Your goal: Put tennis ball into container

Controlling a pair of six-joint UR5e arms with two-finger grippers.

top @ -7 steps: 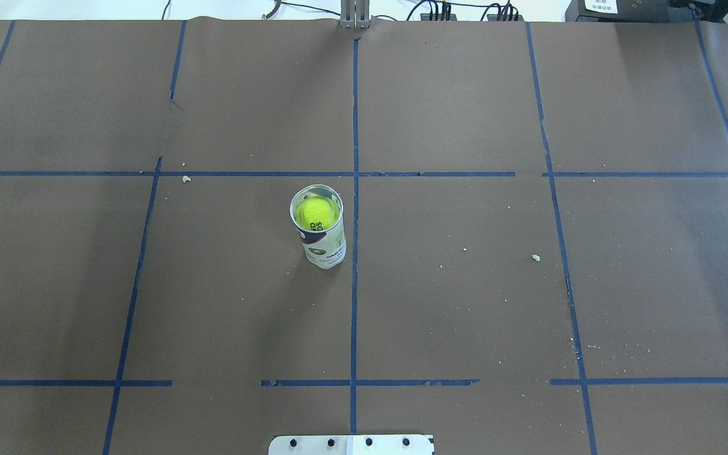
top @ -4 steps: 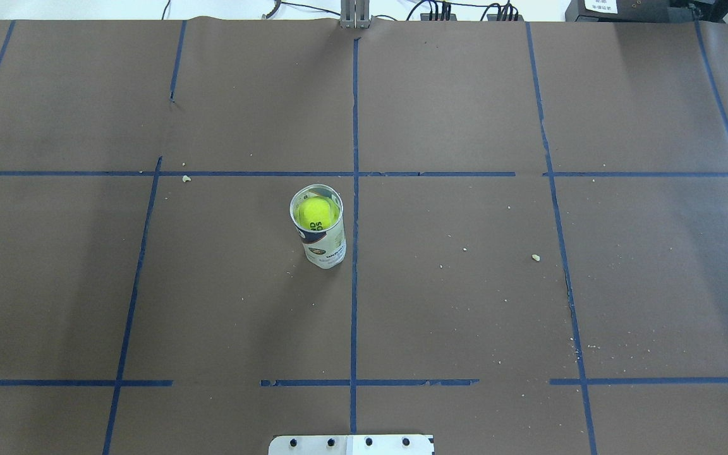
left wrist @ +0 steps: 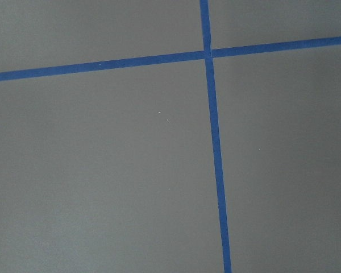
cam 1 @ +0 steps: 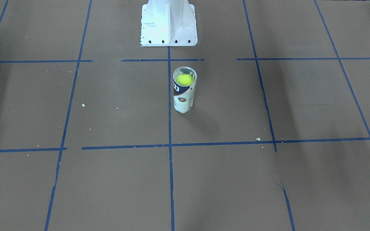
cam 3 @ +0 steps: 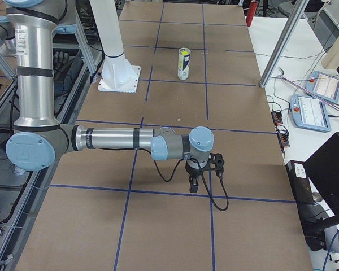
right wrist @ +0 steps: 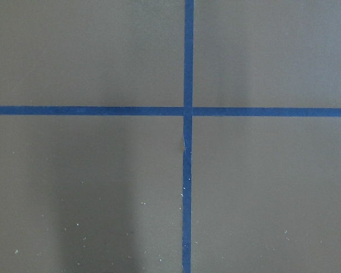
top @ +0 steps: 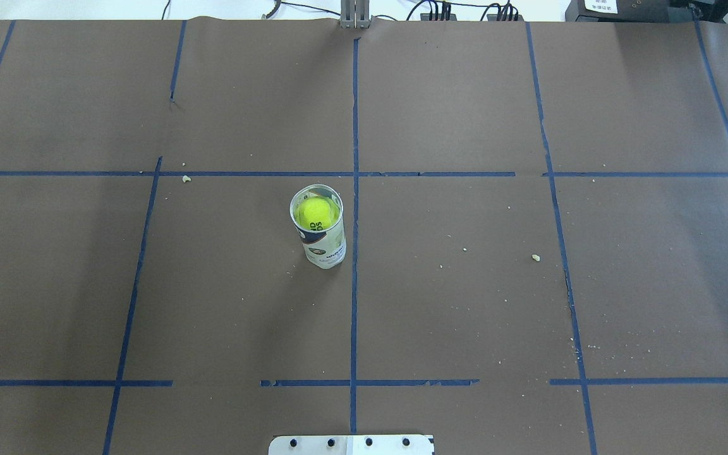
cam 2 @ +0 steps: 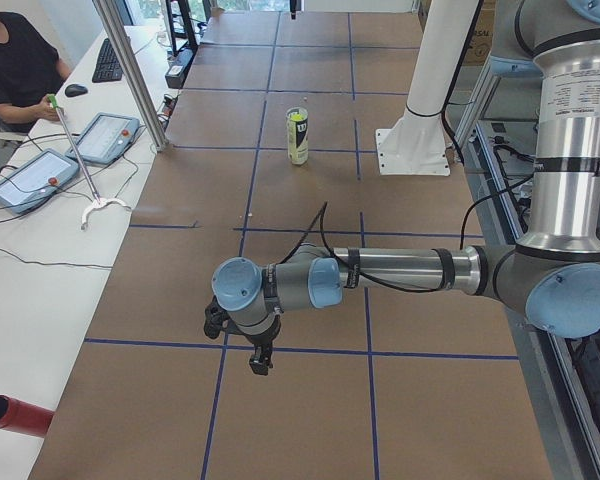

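Note:
The clear container (top: 324, 243) with its navy and white label stands upright just left of the table's centre tape line; it also shows in the front view as container (cam 1: 183, 98), in the left side view (cam 2: 297, 140) and the right side view (cam 3: 183, 66). The yellow-green tennis ball (top: 314, 213) sits inside it near the rim, also seen as ball (cam 1: 184, 79). My left gripper (cam 2: 260, 362) hangs far out at the table's left end. My right gripper (cam 3: 194, 185) hangs far out at the right end. Whether either is open or shut I cannot tell.
Brown paper with blue tape lines (top: 354, 284) covers the table. The robot's white base (cam 1: 168, 24) stands at the near edge. Small crumbs (top: 535, 257) lie scattered. Operator desks with tablets (cam 2: 105, 135) and a person flank the far side.

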